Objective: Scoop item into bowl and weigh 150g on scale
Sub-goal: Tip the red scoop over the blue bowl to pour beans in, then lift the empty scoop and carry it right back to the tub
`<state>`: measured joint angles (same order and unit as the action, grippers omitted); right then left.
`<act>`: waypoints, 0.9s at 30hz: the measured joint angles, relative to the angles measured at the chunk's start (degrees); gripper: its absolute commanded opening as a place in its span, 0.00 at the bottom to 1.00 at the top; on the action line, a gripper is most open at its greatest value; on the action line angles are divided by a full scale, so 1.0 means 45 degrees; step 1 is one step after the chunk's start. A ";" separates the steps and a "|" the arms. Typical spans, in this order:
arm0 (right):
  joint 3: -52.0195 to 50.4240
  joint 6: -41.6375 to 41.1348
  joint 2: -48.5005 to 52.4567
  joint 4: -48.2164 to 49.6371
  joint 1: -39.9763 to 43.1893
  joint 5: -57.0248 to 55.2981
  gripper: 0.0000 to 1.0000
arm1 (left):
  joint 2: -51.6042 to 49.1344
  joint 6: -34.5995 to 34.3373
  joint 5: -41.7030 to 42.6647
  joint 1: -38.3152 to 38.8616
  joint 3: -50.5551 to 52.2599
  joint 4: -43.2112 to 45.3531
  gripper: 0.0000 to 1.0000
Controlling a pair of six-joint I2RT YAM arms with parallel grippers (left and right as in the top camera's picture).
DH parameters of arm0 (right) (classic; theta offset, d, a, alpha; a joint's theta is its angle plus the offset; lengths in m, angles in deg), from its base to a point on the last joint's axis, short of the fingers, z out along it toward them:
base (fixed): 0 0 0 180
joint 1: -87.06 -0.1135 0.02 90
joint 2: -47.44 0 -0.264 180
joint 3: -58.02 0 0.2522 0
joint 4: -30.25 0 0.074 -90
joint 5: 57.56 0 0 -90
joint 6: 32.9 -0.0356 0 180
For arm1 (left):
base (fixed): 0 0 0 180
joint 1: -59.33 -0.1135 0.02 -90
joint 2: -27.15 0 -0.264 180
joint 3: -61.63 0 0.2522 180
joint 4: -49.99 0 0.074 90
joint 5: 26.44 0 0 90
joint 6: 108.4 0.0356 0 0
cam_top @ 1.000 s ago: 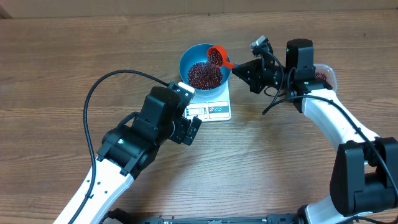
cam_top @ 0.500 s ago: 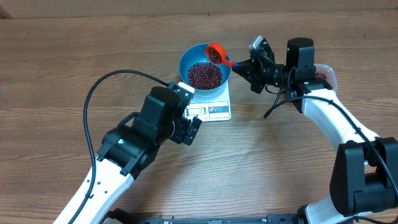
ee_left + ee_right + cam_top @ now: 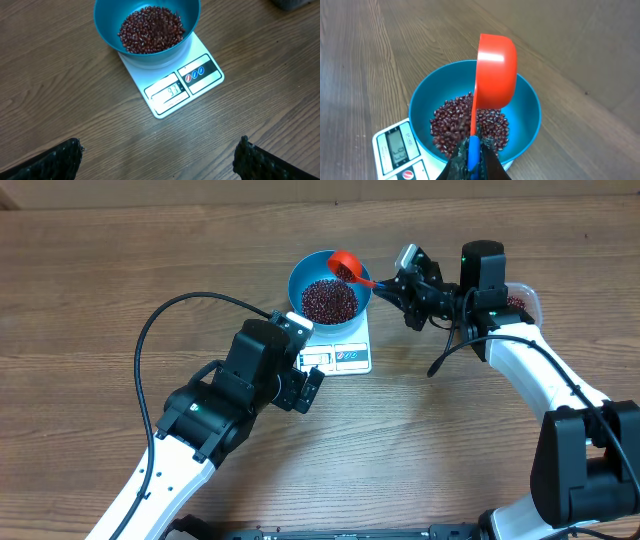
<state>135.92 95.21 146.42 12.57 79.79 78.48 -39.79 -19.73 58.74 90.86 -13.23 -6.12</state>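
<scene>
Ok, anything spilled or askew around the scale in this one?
Nothing stands out. The beans sit inside the bowl on the scale, none visible on the table, and the right pincer holds the red scoop tipped over the bowl.

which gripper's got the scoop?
The right gripper, shut on the red scoop over the bowl. The left gripper is open and empty.

Scale (image 3: 345, 358) partly and tub (image 3: 524, 298) largely out of sight

From overhead the bowl (image 3: 297, 285) covered the scale's far part, and the display was too small to read. The right arm (image 3: 520, 355) hid most of the clear tub. In the left wrist view the top edge cut off the bowl's far rim. Only two fingertips (image 3: 57, 161) of the left gripper (image 3: 159, 165) showed. The red scoop (image 3: 495, 70) had its handle buried between the right gripper (image 3: 471, 162) fingers.
</scene>
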 measured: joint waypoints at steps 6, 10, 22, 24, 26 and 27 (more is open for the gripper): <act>0.0000 0.1093 0.0000 0.0010 0.0000 0.0000 0.04 | 0.0000 0.0000 0.0000 0.0000 0.0000 0.0000 0.99; 0.0000 0.1467 0.0000 0.0005 0.0000 0.0000 0.04 | 0.0000 0.0000 0.0000 0.0000 0.0000 0.0000 1.00; 0.0000 0.3138 0.0000 0.0068 0.0000 -0.0330 0.04 | 0.0000 0.0000 0.0000 0.0000 0.0000 0.0000 1.00; 0.0000 0.3230 0.0000 0.0073 0.0000 -0.0398 0.04 | 0.0000 0.0000 0.0000 0.0000 0.0000 0.0000 0.99; 0.0000 0.3259 0.0000 0.0068 0.0000 -0.0457 0.04 | 0.0000 0.0000 0.0000 0.0000 0.0000 -0.0005 1.00; 0.0000 0.3259 0.0000 0.0078 0.0000 -0.0471 0.04 | 0.0000 0.0000 0.0000 0.0000 0.0000 0.0000 0.99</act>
<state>135.92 109.87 146.42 12.92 79.79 76.36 -39.79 -19.73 58.74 90.86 -13.23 -6.12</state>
